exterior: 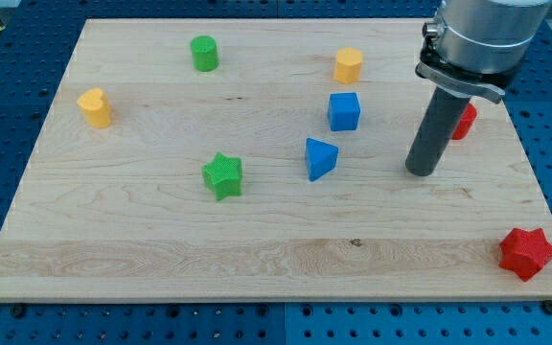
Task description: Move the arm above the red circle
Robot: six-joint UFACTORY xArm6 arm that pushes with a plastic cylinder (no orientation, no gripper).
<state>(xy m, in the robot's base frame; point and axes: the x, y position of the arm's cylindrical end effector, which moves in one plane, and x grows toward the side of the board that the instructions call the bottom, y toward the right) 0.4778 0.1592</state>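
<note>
A red block point(465, 122), likely the red circle, sits at the view's right and is mostly hidden behind my rod. My tip point(421, 172) rests on the board just left of and below that red block. A red star point(527, 253) lies at the bottom right corner.
A blue cube point(344, 111) and a blue triangle point(319, 158) lie left of my tip. A green star point(223, 176) is at centre left. A green cylinder point(204, 53), a yellow hexagon point(349, 65) and a yellow heart point(94, 107) lie toward the top and left. The wooden board point(257, 259) ends near the red star.
</note>
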